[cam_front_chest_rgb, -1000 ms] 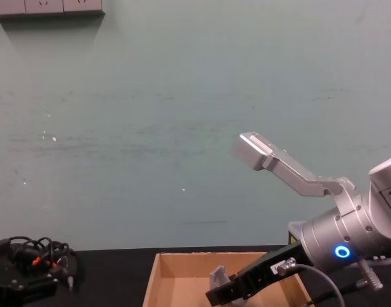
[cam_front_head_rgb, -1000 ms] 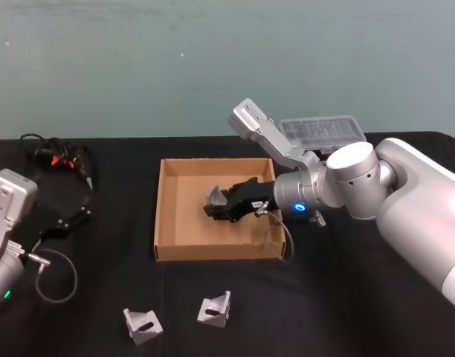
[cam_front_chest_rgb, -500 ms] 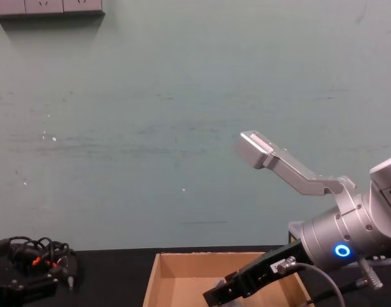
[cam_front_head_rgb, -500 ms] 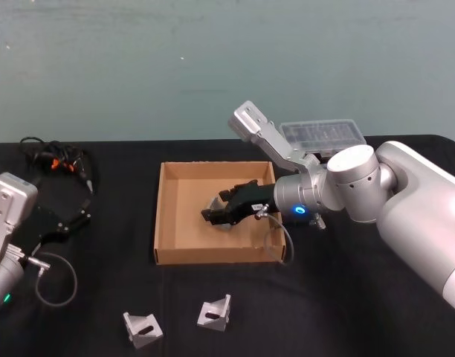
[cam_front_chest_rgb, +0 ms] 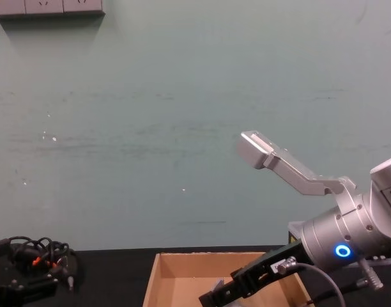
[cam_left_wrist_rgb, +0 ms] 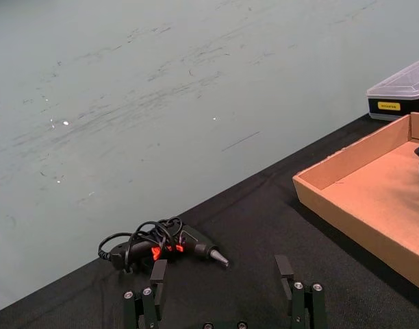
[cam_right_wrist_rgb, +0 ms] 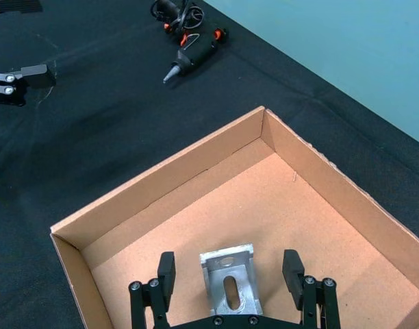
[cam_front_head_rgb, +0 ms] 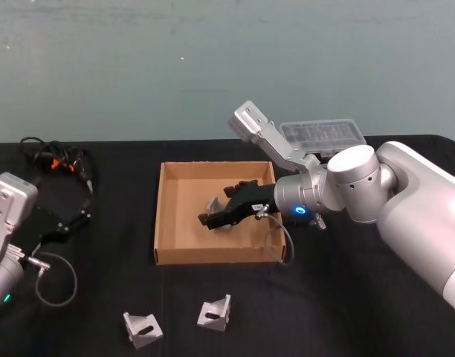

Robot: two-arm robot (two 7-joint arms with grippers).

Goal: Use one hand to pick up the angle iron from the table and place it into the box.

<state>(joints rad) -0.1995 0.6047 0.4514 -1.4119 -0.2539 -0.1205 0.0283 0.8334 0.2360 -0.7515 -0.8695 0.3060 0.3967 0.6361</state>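
Observation:
The tan cardboard box [cam_front_head_rgb: 168, 216] sits mid-table on the black table [cam_front_head_rgb: 324, 297]. My right gripper [cam_front_head_rgb: 211, 218] reaches into it from the right, fingers open. One silver angle iron [cam_right_wrist_rgb: 229, 286] lies on the box floor between the spread fingers [cam_right_wrist_rgb: 166, 270], untouched by them; it also shows beside the gripper as an angle iron [cam_front_head_rgb: 214, 203]. Two more lie on the table in front of the box: an angle iron [cam_front_head_rgb: 143, 326] and an angle iron [cam_front_head_rgb: 215, 311]. My left gripper [cam_left_wrist_rgb: 221, 269] stays open and empty at the table's left [cam_front_head_rgb: 68, 217].
A black tool with coiled cable and orange parts [cam_front_head_rgb: 56, 158] lies at the back left. A black case with a clear lid [cam_front_head_rgb: 322, 132] stands behind the box's right corner. Cables trail from both wrists. Free tabletop lies in front of the box.
My right gripper stayed low in the box with the angle iron and opened, letting it go onto the box floor. The left arm has not moved.

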